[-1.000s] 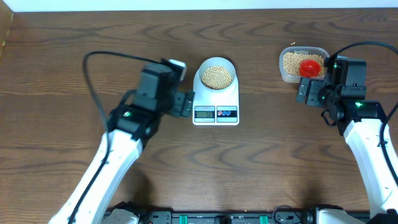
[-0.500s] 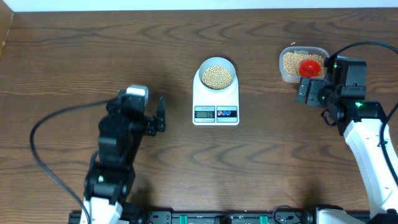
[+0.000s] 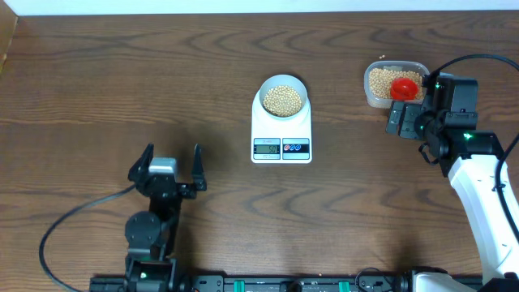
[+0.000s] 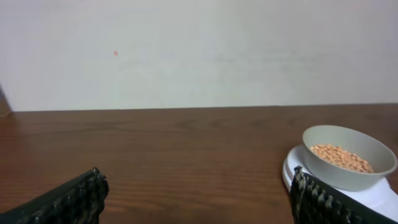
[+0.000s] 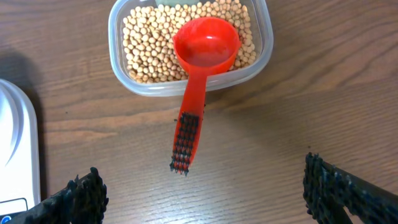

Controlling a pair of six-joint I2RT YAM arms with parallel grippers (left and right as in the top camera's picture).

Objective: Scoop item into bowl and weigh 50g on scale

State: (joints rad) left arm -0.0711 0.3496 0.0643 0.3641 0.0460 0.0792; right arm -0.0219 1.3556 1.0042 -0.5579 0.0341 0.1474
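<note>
Seen from overhead, my left gripper (image 3: 170, 159) sits close to the near edge of the counter, left of centre, with its fingers spread wide and nothing between them. The scale (image 3: 281, 130) stands in the middle of the counter, nearer the far edge, well apart from that hand. The bowl (image 3: 264, 88) rests on its far half, and the beans (image 3: 282, 100) fill it in a shallow heap. The display is lit, but I cannot read it. Toward the far right corner is a clear tub (image 3: 370, 96) holding more beans, with a red scoop (image 3: 404, 85) lying in it. My right gripper (image 3: 394, 120) is just beside the tub, on its near side.

From my left wrist, my two fingers (image 4: 68, 202) frame bare wood and grip nothing. The bowl (image 4: 348, 177) shows at the right, upright on the white scale (image 4: 291, 169), with the beans (image 4: 341, 157) below its rim.

From my right wrist, my fingers (image 5: 81, 196) stand spread at both lower corners. The scoop's (image 5: 205, 46) cup lies on the beans (image 5: 146, 43) in the tub (image 5: 266, 50), and its handle reaches over the near rim. The handle's dark ribbed end lies between my fingers, touched by neither. A corner of the scale (image 5: 15, 149) shows at the left.
</note>
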